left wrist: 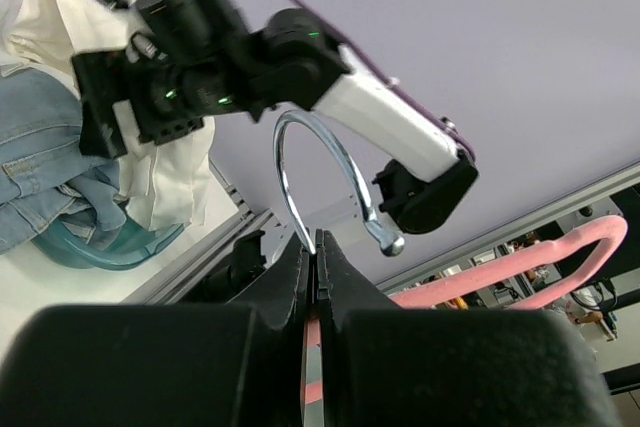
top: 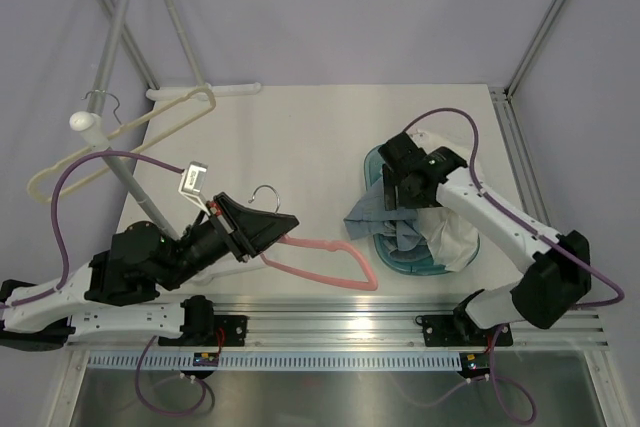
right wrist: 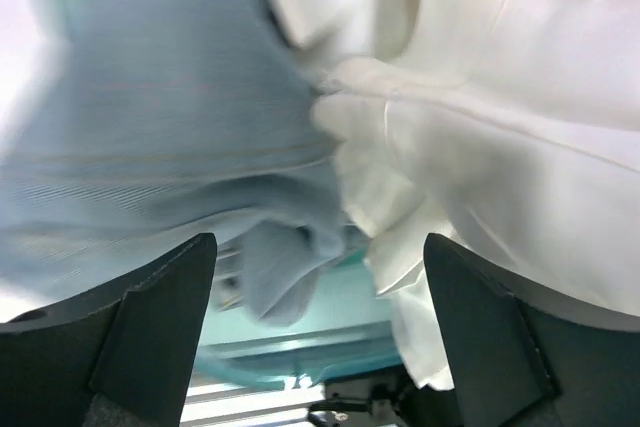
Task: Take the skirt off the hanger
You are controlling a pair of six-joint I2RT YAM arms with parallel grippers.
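Top external, L hand [top: 285, 227] gripping hanger [top: 320, 244], R hand [top: 388, 192] open over skirt [top: 365, 210] in basket [top: 405, 265]

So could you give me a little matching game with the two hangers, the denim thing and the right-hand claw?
Things:
1. pink hanger
2. cream hanger
3. blue denim garment
4. right gripper

Places or states:
a. hooked on the rack at the far left
b. open, just above the clothes
c. clamped near its metal hook in the left gripper
d. lying in the teal basket, partly over its rim

Pairs: 1-c, 2-a, 3-d, 4-b
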